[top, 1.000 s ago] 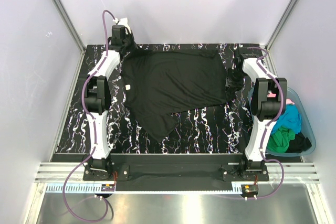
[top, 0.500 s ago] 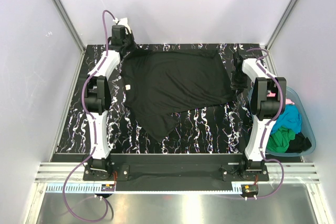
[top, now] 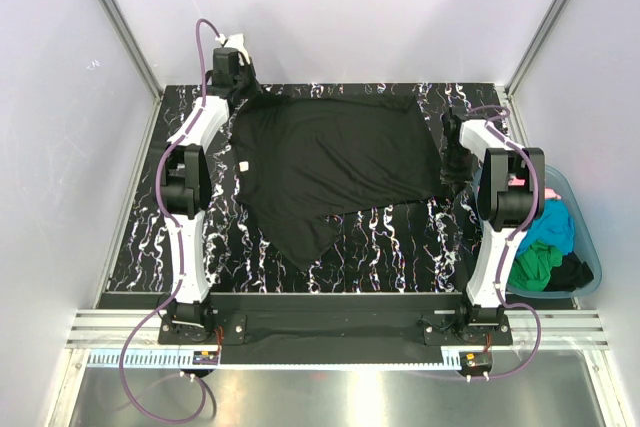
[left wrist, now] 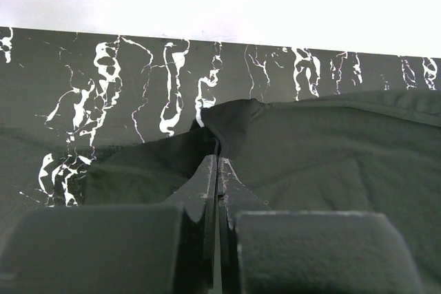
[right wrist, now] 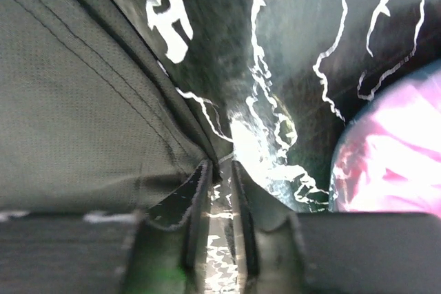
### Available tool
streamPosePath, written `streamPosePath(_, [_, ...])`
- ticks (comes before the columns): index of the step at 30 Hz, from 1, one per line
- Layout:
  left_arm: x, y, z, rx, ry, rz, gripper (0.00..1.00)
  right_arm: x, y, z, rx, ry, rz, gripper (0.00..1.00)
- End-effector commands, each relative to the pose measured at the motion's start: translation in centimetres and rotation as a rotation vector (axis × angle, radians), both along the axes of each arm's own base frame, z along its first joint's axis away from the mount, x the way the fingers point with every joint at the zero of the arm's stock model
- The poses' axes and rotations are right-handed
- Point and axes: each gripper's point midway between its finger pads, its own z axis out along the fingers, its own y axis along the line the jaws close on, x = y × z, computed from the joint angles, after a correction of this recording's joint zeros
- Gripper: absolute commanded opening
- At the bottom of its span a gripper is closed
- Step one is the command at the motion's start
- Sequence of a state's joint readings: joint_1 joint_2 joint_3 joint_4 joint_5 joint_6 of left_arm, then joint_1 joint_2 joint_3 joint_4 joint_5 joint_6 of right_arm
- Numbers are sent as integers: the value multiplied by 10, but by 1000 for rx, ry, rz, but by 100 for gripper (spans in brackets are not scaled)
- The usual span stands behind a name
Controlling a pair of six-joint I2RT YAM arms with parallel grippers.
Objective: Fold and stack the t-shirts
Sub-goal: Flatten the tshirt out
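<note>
A large black t-shirt (top: pixel 330 162) lies spread on the black marbled table (top: pixel 400 237). My left gripper (top: pixel 241 85) is at the far left corner, shut on a pinched fold of the shirt's edge; in the left wrist view (left wrist: pixel 218 160) the cloth (left wrist: pixel 331 149) bulges out just past the tips. My right gripper (top: pixel 455 165) is low at the shirt's right edge. In the right wrist view (right wrist: pixel 220 166) its jaws stand a narrow gap apart with bare table between them, and the shirt's hem (right wrist: pixel 83 101) lies against the left finger. Pink (top: pixel 522 182), turquoise (top: pixel 552 227) and green (top: pixel 535 265) shirts lie in the tub.
A translucent teal tub (top: pixel 588 252) stands off the table's right edge beside the right arm; its pink cloth shows in the right wrist view (right wrist: pixel 393 156). White walls and metal posts close in the table at the back and sides.
My right gripper has moved nearer along the shirt's right edge. The bunched right side of the shirt now lies flatter and further right. The left gripper has not moved.
</note>
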State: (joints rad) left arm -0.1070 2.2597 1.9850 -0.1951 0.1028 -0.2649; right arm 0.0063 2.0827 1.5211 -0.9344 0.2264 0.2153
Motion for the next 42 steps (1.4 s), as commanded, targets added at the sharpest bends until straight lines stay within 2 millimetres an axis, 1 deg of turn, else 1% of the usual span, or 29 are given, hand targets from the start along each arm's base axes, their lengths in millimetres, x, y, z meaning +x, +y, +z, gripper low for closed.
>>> streamPosePath(1, [2,6,41,25,-85,16,0,-9,-8,12,-49,-22,-20,26])
streamPosePath(3, [3,8,41,33,-85,24,0,-14,-11,12,-67,-19,-19,27])
streamPosePath(4, [4,10,41,32,-86,26,0,-16,-16,12,-94,-16,-25,28])
streamPosePath(9, [7,10,42,36,-89,27,0,-11,-26,17,-156,-19,-38,27])
streamPosePath(10, [7,10,44,32,-92,26,0,-6,-26,21,-154,-34,-41,26])
streamPosePath(12, [8,6,46,17,-98,14,0,-4,-21,32,-126,-48,-41,27])
streamPosePath(13, [7,4,48,13,-99,7,0,4,-16,41,-93,-80,-41,28])
streamPosePath(14, [6,1,49,6,-100,-3,0,5,-13,49,-74,-93,-44,29])
streamPosePath(15, [5,0,48,1,-96,-7,0,9,-10,62,-58,-126,-42,29])
streamPosePath(16, [4,-1,49,0,-97,-10,0,19,-4,75,-26,-166,-43,29])
streamPosePath(18, [2,-3,46,-4,-90,-13,0,24,2,84,8,-178,-39,29])
streamPosePath(19, [1,-3,46,-6,-90,-12,0,32,9,91,47,-201,-37,27])
streamPosePath(21, [1,-6,45,-14,-87,-16,0,38,17,85,96,-207,-38,22])
streamPosePath(22, [0,-8,43,-15,-82,-18,0,37,28,80,157,-201,-43,19])
streamPosePath(23, [0,-10,43,-16,-82,-23,0,38,34,73,185,-196,-52,13])
streamPosePath(24, [-1,-12,42,-15,-79,-25,0,38,43,68,236,-190,-55,11])
streamPosePath(25, [-2,-13,41,-13,-78,-26,0,29,44,56,243,-161,-74,10])
streamPosePath(26, [-2,-13,41,-9,-77,-24,0,30,49,52,268,-169,-76,9])
streamPosePath(27, [-2,-14,42,-4,-78,-24,0,28,49,45,268,-160,-78,9])
streamPosePath(28, [-2,-11,42,2,-76,-18,0,20,45,35,247,-135,-81,8])
streamPosePath(30, [-4,-9,43,20,-74,-13,0,19,36,22,192,-124,-82,7])
streamPosePath(31, [-4,-7,43,27,-73,-12,0,14,33,14,178,-104,-82,7])
streamPosePath(32, [-5,-6,44,36,-73,-7,0,14,20,7,161,-99,-109,7])
streamPosePath(33, [-6,-5,44,39,-72,-9,0,12,12,4,121,-97,-117,7])
streamPosePath(36, [-8,-4,46,44,-71,-2,0,8,-2,-4,47,-79,-123,6])
streamPosePath(37, [-9,-3,48,44,-72,-1,0,9,-2,-4,43,-82,-130,7])
streamPosePath(39, [-10,-3,53,41,-78,1,0,12,0,8,58,-105,-137,8])
streamPosePath(41, [-11,-4,57,38,-84,-5,0,35,9,34,110,-191,-132,16])
streamPosePath(42, [-12,-4,60,37,-85,-6,0,48,20,51,177,-253,-130,21])
